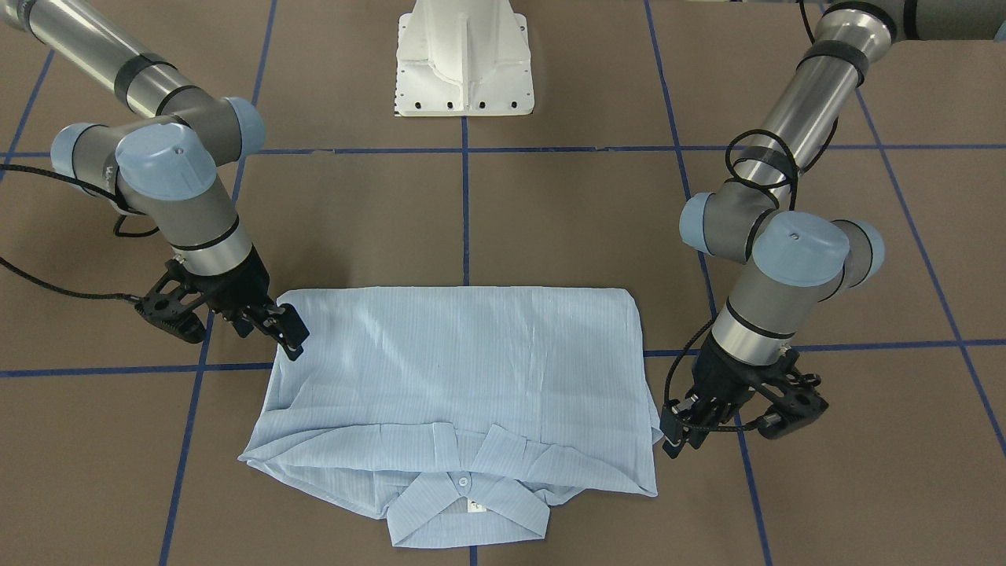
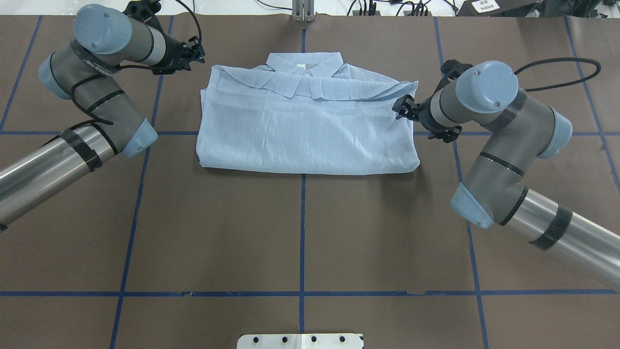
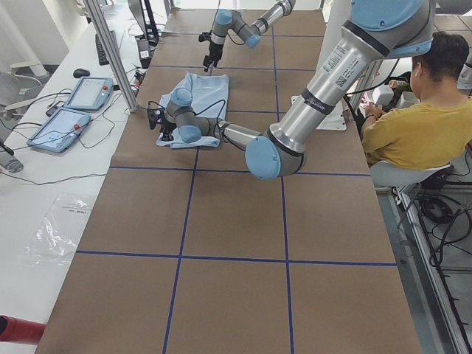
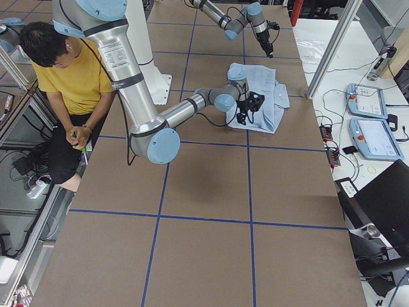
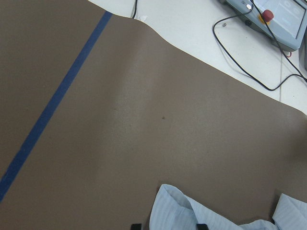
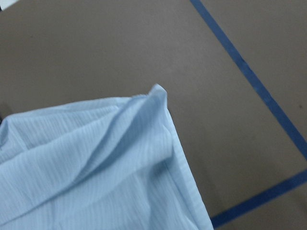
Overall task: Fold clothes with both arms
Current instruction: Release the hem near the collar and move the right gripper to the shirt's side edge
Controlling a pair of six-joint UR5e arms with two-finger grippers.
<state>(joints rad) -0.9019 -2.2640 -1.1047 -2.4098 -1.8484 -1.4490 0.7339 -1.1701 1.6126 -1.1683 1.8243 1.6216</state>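
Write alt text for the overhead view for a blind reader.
A folded light-blue shirt lies on the brown table, collar at the far side. The left gripper hangs beside its far-left corner, the right gripper at its right edge.

the thin light-blue pinstriped shirt (image 1: 464, 354) lies folded with its sleeves tucked out of sight, and the right wrist view gives only a soft, blurred corner of it, cut by the left and bottom edges. the black left gripper (image 2: 195, 52) shows in its own wrist view only as two fingertips (image 5: 202, 227) clipped by the bottom edge; the black right gripper (image 1: 284, 334) is open and does not pinch the cloth.
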